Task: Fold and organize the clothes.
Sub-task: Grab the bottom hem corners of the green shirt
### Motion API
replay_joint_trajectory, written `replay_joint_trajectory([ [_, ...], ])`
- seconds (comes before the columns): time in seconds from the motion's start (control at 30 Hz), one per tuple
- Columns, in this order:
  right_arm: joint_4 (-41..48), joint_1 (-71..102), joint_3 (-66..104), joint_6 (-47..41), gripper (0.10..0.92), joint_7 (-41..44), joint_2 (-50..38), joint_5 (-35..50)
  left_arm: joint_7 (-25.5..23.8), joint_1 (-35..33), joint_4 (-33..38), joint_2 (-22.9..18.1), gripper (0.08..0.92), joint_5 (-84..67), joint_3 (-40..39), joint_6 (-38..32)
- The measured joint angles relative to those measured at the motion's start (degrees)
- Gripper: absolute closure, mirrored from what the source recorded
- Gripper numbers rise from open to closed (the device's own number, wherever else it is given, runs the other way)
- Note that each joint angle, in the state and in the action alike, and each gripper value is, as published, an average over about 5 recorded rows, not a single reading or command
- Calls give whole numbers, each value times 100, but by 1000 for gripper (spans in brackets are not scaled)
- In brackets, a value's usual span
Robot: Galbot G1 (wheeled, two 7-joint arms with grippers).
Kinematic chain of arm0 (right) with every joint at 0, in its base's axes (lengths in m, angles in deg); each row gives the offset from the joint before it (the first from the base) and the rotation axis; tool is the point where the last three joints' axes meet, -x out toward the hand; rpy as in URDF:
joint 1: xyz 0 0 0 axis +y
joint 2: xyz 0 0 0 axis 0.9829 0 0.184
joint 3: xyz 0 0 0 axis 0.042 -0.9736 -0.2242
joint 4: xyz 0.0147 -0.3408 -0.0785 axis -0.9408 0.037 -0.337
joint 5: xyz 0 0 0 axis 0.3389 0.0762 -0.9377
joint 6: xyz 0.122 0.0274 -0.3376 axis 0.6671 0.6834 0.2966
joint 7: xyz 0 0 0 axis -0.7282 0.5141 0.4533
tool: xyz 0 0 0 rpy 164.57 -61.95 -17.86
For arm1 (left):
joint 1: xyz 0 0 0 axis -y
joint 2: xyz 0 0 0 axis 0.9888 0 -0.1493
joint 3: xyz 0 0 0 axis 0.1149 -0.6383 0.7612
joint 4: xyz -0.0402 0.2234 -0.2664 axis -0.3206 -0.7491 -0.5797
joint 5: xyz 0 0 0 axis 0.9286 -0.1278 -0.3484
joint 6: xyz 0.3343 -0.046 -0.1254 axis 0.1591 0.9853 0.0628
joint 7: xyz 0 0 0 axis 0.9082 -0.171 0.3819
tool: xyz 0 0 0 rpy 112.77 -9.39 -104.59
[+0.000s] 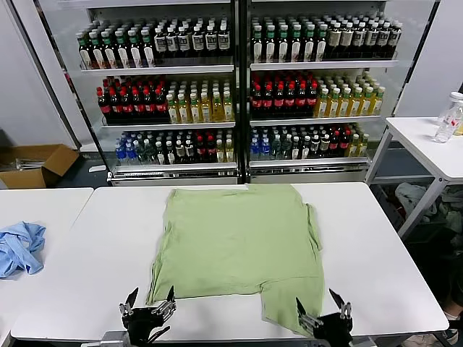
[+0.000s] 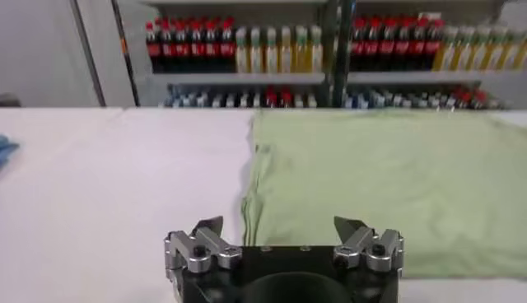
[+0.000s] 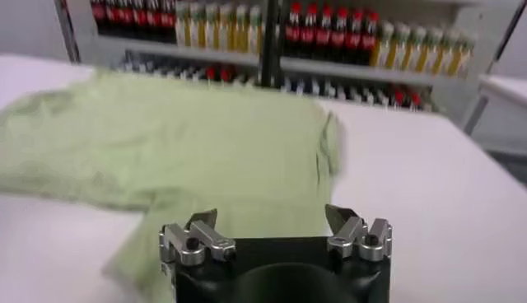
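Item 1. Light green shirt [image 1: 235, 246]: lies spread flat, plain side up, at the centre of the white bench [image 1: 383, 246] in the head view. One flap of cloth extends toward the bottom of the frame at lower right of centre; a sleeve bunches along its right edge. No print or buttons show in any view.

Item 2. Left hand [image 1: 149, 307]: bottom left of centre in the head view, just off the shirt's lower left corner. Fingers spread wide, holding nothing. The left wrist view [image 2: 284, 235] shows both fingertips apart, with the shirt's folded left edge [image 2: 387, 185] running up the middle of the frame and bare bench on the left half.

Item 3. Right hand [image 1: 323, 309]: bottom right of centre in the head view, beside the shirt's lower flap. Fingers spread wide, holding nothing. The right wrist view [image 3: 272, 222] shows the flap directly beyond the fingertips and the shirt [image 3: 165, 140] filling the left and centre of the frame.

Item 4. Light blue garment [image 1: 19, 247]: crumpled at the left edge of the head view, on a second white bench; only a sliver shows at the left edge of the left wrist view, none in the right wrist view.

Item 5. Drinks cooler [image 1: 239, 87]: across the top of the head view, shelves of bottles; both wrist views show only parts of its rows.

Item 6. Cardboard box [image 1: 36, 165]: on the floor, left middle, head view only.

Item 7. Side table [image 1: 427, 141] with a clear bottle [image 1: 450, 116]: right edge, head view; part of the table, without the bottle, also shows at the top right of the right wrist view.
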Motion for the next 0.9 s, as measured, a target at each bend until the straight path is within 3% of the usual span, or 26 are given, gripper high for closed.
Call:
replay_joint_trajectory([
  [0.2, 92, 21, -43, -90, 275, -4, 40, 100, 119, 231, -319, 108, 227, -123, 13, 180],
  [0.5, 213, 45, -41, -91, 526, -17, 65, 450, 214, 492, -708, 301, 481, -406, 69, 318],
  [0.9, 177, 55, 0, 13, 871, 86, -8, 835, 30, 493, -669, 459, 828, -1062, 204, 376],
])
